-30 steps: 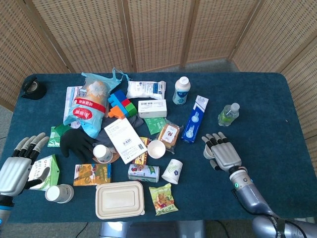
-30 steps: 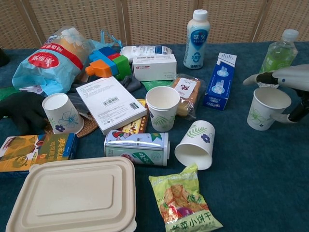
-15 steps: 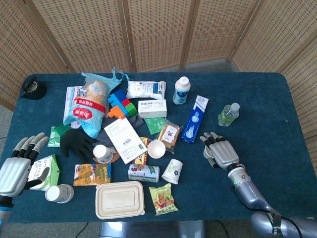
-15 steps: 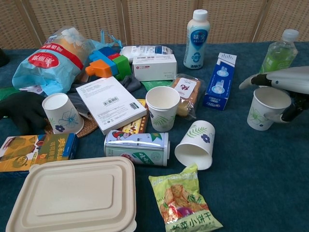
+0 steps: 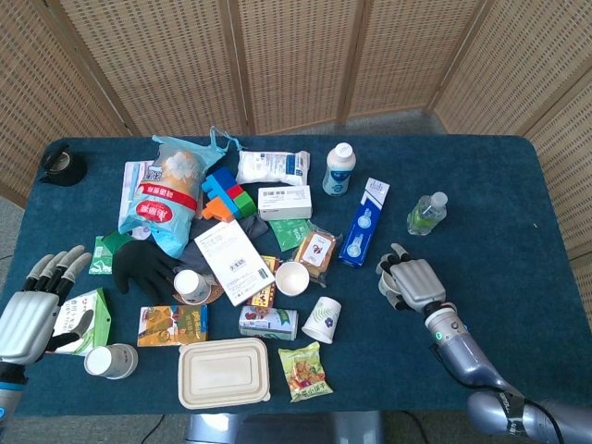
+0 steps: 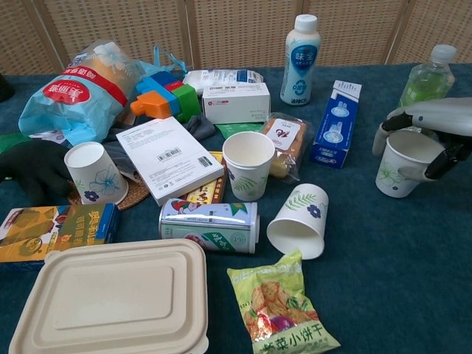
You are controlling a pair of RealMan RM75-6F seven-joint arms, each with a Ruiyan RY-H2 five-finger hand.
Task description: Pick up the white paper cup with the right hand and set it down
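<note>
At the right side of the dark blue tabletop, the right hand has closed in on the white paper cup since a second ago: its fingers were spread over the rim then, and now they curl down around the cup's mouth, light grey fingertips against the wall on both sides. The cup has tipped slightly and shifted a little to the left, its base on the cloth. In the head view the same hand looks more bunched than before and hides the cup beneath it. The left hand lies spread and empty at the near left edge, unchanged.

The cup is a smooth tapered cone of white paper printed with faint green leaves. A second leaf-printed cup lies on its side near the middle, beside a glossy crinkled snack packet and a dented metallic can. A matte beige lidded tray with rounded corners sits in front. Behind the held cup stands a clear green plastic bottle, and a tall blue carton lies flat nearby.
</note>
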